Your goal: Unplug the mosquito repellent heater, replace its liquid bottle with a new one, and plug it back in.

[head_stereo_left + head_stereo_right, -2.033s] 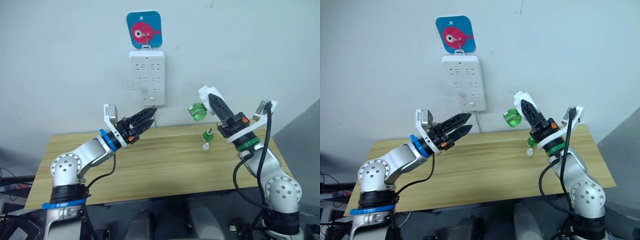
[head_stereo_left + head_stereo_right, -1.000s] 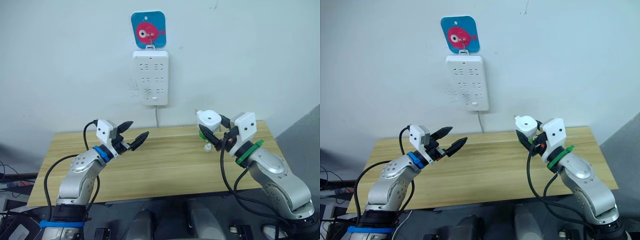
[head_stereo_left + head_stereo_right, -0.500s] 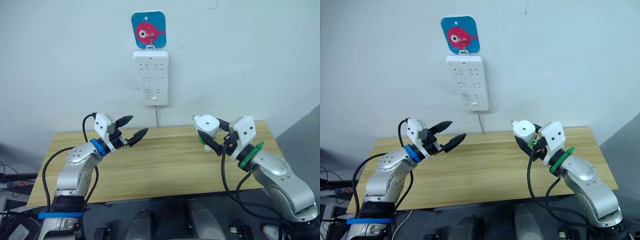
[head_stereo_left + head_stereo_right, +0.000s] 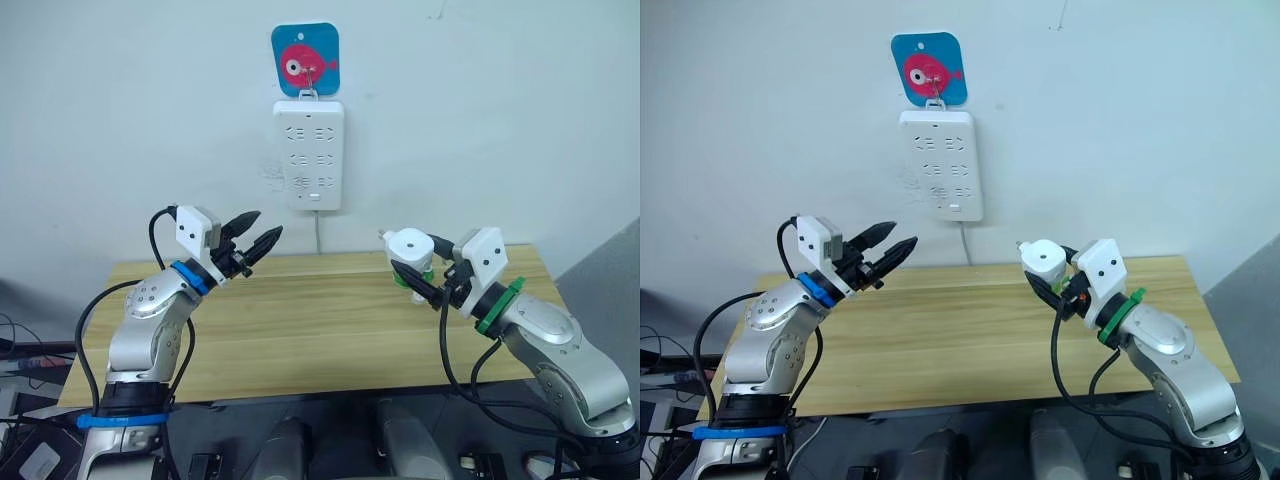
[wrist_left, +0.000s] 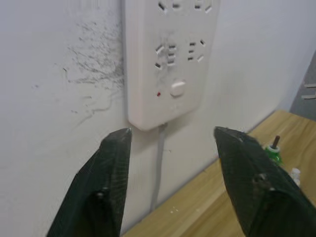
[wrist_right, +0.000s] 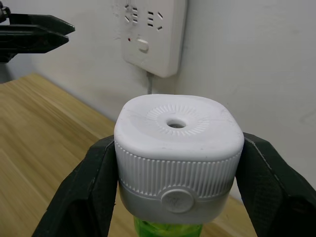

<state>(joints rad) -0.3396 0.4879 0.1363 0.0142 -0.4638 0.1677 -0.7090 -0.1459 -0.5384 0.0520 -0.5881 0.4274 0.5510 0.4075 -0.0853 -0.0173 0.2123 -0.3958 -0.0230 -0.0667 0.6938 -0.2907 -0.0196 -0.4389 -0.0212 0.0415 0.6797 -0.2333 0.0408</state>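
Heater upright in right gripper, vent facing up

the heater looks like matt white plastic, ribbed round its sides, over clear green plastic below. the power strip is smooth white plastic. the table is pale wood with visible grain. the wall is matt, scuffed.
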